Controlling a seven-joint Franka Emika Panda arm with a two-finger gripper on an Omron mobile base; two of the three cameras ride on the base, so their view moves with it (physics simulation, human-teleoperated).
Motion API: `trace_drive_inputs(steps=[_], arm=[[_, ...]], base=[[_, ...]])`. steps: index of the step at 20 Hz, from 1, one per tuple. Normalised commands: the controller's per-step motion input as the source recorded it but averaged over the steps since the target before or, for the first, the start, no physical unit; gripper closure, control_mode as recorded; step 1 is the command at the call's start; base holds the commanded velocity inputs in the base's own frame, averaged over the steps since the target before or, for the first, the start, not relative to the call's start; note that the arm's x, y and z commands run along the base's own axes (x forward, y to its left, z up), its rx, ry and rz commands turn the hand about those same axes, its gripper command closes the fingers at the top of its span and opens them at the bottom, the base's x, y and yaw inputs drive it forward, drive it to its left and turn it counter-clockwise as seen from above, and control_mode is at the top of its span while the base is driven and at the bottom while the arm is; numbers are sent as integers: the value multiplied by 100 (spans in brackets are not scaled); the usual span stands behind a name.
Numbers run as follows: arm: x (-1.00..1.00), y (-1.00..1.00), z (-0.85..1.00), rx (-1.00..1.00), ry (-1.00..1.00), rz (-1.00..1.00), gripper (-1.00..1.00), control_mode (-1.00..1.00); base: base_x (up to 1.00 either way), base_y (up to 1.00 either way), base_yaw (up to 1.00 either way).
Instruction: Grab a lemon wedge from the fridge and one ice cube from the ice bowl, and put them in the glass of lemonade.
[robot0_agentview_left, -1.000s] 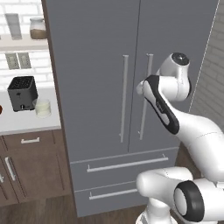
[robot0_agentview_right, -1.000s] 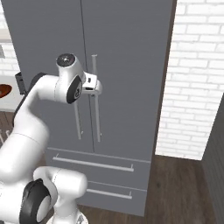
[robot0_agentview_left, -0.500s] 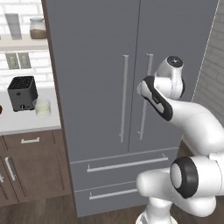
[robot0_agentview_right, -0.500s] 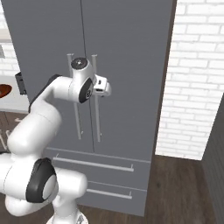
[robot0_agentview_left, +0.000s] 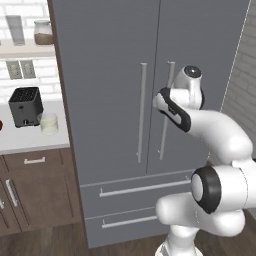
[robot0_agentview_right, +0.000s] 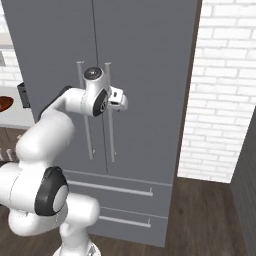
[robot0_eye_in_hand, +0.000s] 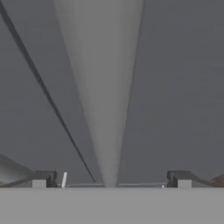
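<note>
Grey fridge (robot0_agentview_left: 110, 75) doors are seen shut, and no writing can be read on them. The tool (robot0_eye_in_hand: 111, 183) is held wide open, its fingertips (robot0_eye_in_hand: 43, 179) astride the right door's handle (robot0_eye_in_hand: 103, 100).

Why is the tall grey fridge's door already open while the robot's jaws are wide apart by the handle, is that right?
Not quite. The tall grey two-door fridge is shut, both doors flush, as the left base view shows. The jaws are indeed wide apart, around its slim bar handle.
</note>
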Motion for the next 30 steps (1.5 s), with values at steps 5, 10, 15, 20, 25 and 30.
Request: trace_drive_inputs(steps=[5, 10, 15, 20, 25, 30], arm=[[37, 0, -31, 0, 0, 0, -100, -100], [26, 0, -23, 0, 0, 0, -100, -100], [34, 0, -16, 0, 0, 0, -100, -100], [45, 0, -32, 3, 0, 0, -100, -100], [35, 0, -21, 3, 0, 0, 100, -100], [36, 0, -16, 3, 0, 0, 100, -100]], base=[[0, 0, 0], [0, 0, 0], [0, 0, 0], [0, 0, 0], [0, 0, 0], [0, 0, 0]])
